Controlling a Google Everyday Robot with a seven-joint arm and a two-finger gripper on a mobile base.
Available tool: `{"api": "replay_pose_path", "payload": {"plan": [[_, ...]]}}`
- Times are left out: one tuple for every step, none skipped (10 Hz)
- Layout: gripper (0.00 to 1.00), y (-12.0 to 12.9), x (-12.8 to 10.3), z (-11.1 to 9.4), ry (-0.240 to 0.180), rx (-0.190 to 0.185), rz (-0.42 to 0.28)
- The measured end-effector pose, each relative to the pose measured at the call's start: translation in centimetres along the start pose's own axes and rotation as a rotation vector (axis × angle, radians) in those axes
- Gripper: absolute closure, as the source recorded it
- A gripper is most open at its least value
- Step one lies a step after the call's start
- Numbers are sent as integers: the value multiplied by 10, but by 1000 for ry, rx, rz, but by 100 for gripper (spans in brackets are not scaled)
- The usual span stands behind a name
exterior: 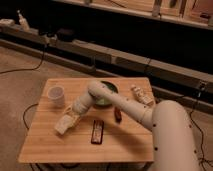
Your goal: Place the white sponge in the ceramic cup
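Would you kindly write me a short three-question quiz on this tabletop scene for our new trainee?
1. True or false: the cup stands upright on the table, apart from the sponge.
2. The end effector, low over the table's left half in the view, is shut on: A the cup, B the sponge, C the bowl.
3. Which dark, flat thing lies just right of the sponge in the view?
Key: 1 true; 2 B; 3 the black bar.
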Motion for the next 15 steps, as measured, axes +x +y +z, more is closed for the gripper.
{"api": "replay_pose_path", "payload": {"plan": [[100,7,7,-28,15,71,32],[100,17,16,-49,30,117,61],[100,30,24,-69,41,164,96],[100,41,30,-84,42,213,125],[100,46,32,-99,37,273,147],[100,48,31,-112,29,331,157],[100,41,23,-127,10,401,148],[100,33,15,-141,-4,460,127],[100,24,1,-158,-10,515,93],[100,19,-8,-167,-5,530,69],[100,14,-23,-179,6,542,31],[100,11,-39,-187,2,542,-3],[100,9,-56,-202,-7,545,-38],[100,8,-66,-210,-12,545,-57],[100,5,-76,-217,-24,536,-74]]}}
